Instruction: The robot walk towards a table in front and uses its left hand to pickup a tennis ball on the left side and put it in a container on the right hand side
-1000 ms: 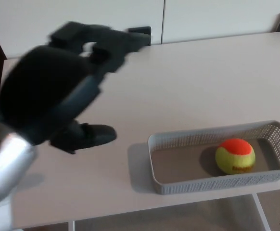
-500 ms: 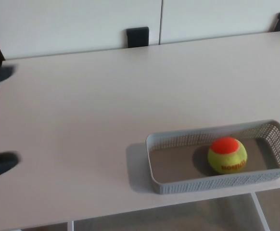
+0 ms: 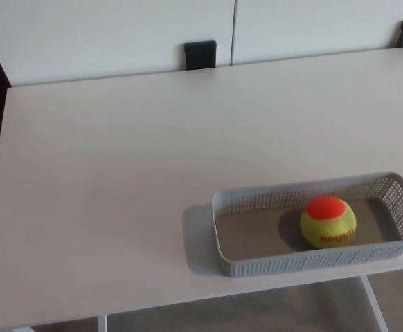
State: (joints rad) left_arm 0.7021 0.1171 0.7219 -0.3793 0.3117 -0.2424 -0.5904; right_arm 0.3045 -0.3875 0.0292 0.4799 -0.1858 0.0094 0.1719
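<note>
The yellow-and-orange tennis ball (image 3: 327, 221) lay inside the grey mesh basket (image 3: 305, 262) near the white table's (image 3: 118, 180) front right edge; the left hand and right hand were out of view, so their fingers could not be judged.

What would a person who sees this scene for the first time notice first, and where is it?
The eye goes first to the tennis ball, yellow-green with an orange top, lying inside a grey perforated container. The container sits near the front right edge of the pale table. A small black block shows at the table's far edge.
</note>
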